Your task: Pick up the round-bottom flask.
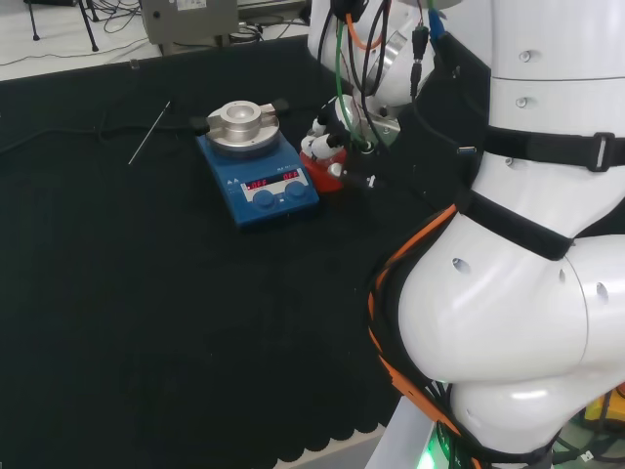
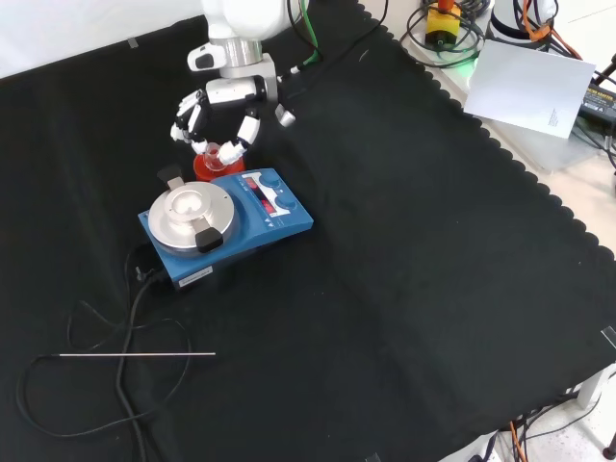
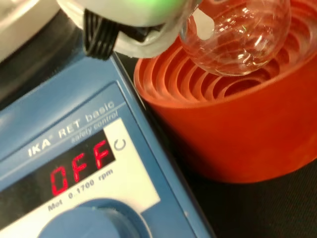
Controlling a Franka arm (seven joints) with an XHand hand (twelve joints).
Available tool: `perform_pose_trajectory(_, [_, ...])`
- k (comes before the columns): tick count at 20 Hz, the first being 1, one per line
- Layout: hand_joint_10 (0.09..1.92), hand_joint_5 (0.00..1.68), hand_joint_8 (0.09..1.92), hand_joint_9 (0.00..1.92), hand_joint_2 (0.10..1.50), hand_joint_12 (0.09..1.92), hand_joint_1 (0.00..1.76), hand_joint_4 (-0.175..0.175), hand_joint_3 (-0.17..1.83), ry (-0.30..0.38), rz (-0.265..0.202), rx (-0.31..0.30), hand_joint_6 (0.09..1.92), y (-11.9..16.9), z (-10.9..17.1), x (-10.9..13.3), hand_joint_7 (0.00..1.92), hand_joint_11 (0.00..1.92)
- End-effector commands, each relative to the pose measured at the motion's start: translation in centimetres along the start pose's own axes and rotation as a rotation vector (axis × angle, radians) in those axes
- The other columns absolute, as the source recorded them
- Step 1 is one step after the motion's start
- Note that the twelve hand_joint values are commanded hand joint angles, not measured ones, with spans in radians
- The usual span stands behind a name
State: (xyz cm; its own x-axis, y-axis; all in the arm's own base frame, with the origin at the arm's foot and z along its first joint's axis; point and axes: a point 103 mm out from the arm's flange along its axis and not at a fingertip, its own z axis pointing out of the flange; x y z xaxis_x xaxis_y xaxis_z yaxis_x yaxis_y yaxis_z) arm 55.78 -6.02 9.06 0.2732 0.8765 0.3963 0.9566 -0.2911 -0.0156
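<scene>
Glass is the thing to watch: the round-bottom flask [image 3: 237,34] is at its red ribbed stand [image 3: 233,114], bulb over the ribs in the wrist view. Going left to right in the front view, 1 group of fingers [image 2: 186,114] curves down just left of the stand, the flask's neck [image 2: 211,150] rises between, and another digit [image 2: 243,140] curls in on the right. They bracket the neck, but I cannot tell whether they touch it, or whether the hand is clamped on it.

Blue hotplate stirrer [image 2: 226,226] stands just beside the stand, on the side nearer the front camera. A thin metal rod [image 2: 135,355] lies well apart from the hand.

By my judgement, the reach is done and the hand is in place over the flask. Whether the neck is already gripped and the flask clear of the stand, I cannot tell.
</scene>
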Motion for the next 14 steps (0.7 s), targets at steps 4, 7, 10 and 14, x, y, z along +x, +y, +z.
perform_pose_trajectory(4, [0.58, 1.15, 0.63, 0.72, 0.63, 1.27, 1.11, 0.144, 0.83, 0.068, 0.033, -0.017, 0.97, -0.7, -3.3, -0.3, 0.49, 0.39])
perform_pose_trajectory(7, [0.58, 1.15, 0.63, 0.72, 0.63, 1.27, 1.11, 0.143, 0.83, 0.086, 0.041, -0.014, 0.97, -0.9, -4.6, 0.1, 0.49, 0.39])
perform_pose_trajectory(10, [0.58, 1.15, 0.63, 0.72, 0.63, 1.27, 1.11, 0.142, 0.83, 0.110, 0.046, -0.016, 0.97, -1.1, -5.6, 0.9, 0.49, 0.39])
perform_pose_trajectory(14, [0.58, 1.15, 0.63, 0.73, 0.63, 1.27, 1.11, 0.141, 0.84, 0.143, 0.040, -0.019, 0.97, -1.4, -6.6, 2.5, 0.49, 0.39])
